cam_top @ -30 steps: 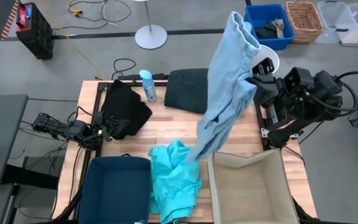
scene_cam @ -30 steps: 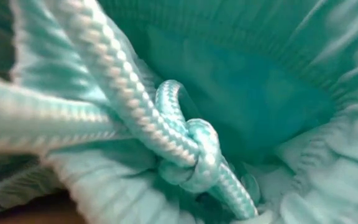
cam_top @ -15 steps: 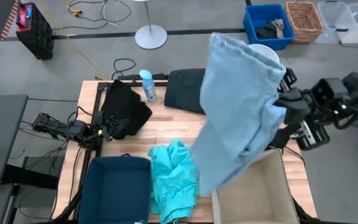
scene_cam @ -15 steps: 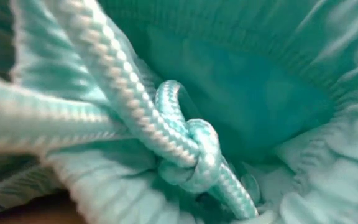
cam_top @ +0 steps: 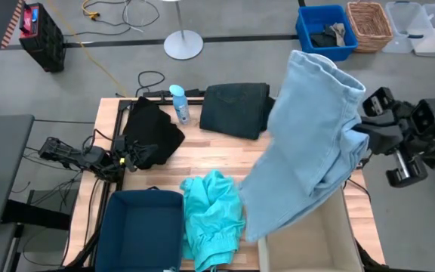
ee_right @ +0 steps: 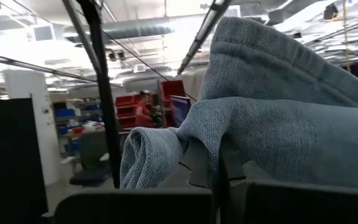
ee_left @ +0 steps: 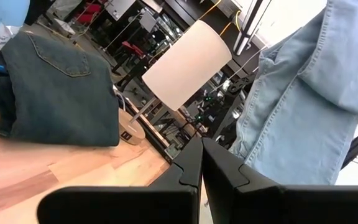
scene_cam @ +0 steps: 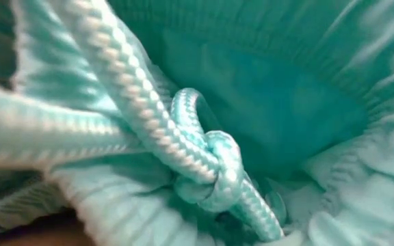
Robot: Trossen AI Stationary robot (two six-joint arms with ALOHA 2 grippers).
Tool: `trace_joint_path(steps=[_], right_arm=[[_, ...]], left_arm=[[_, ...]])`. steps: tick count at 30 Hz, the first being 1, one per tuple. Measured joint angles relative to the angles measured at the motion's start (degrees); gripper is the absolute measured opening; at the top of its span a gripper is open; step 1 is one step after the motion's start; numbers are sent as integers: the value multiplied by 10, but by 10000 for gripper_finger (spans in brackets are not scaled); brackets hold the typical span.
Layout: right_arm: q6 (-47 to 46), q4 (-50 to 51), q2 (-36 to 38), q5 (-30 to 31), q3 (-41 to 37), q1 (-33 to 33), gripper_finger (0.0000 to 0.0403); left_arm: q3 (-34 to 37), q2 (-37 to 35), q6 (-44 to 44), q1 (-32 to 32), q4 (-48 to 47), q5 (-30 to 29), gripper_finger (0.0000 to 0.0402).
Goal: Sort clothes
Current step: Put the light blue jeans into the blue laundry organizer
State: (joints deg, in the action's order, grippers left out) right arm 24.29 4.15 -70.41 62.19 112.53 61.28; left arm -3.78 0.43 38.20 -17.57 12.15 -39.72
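My right gripper (ee_right: 209, 163) is shut on the pale dusty blue garment (cam_top: 308, 151), held high at the table's right side; in the high view the gripper shows just right of the cloth. The garment's lower end (cam_top: 257, 223) hangs by the beige bin's left wall. The bright turquoise garment (cam_top: 211, 215) lies at the near middle and fills the low view (scene_cam: 272, 102). The black garment (cam_top: 151, 132) lies far left. The folded dark denim-like garment (cam_top: 236, 108) lies at the far middle. My left gripper (ee_left: 201, 146) is shut and empty at the table's left edge (cam_top: 123, 161). My right gripper pinches a bunched fold of the pale blue garment (ee_right: 197, 134) between its two fingers, just below the thick hemmed upper edge (ee_right: 272, 46). The fingers come from the table's right side. The garment is lifted and hangs down slack below the hold.
A dark blue bin (cam_top: 142, 227) stands at the near left and a beige bin (cam_top: 319, 242) at the near right. A spray bottle (cam_top: 178, 103) stands by the black garment. Beyond the table are a bright blue crate (cam_top: 325, 30) and a wicker basket (cam_top: 370, 24).
My right gripper has gone toward the table's right edge with the pale blue garment. The garment has swung right with it. Its lower end is still beside the turquoise garment and now hangs at the beige bin. The dark denim-like garment is uncovered.
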Motion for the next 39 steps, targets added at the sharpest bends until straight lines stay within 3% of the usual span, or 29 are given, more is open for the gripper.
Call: trace_joint_path(steps=[8, 17, 27, 39], right_arm=[[1, -3, -9, 3, 0, -31, 0], [-9, -61, -54, -98, 0, -135, 0], [-20, -177, -137, -205, 0, -254, 0], [-166, -260, -232, -345, 0, -373, 0]], left_arm=[[0, 0, 5, 0, -11, 0, 6], [0, 0, 57, 0, 8, 0, 6], [0, 0, -16, 0, 208, 0, 6], [-1, 0, -35, 0, 325, 0, 6]])
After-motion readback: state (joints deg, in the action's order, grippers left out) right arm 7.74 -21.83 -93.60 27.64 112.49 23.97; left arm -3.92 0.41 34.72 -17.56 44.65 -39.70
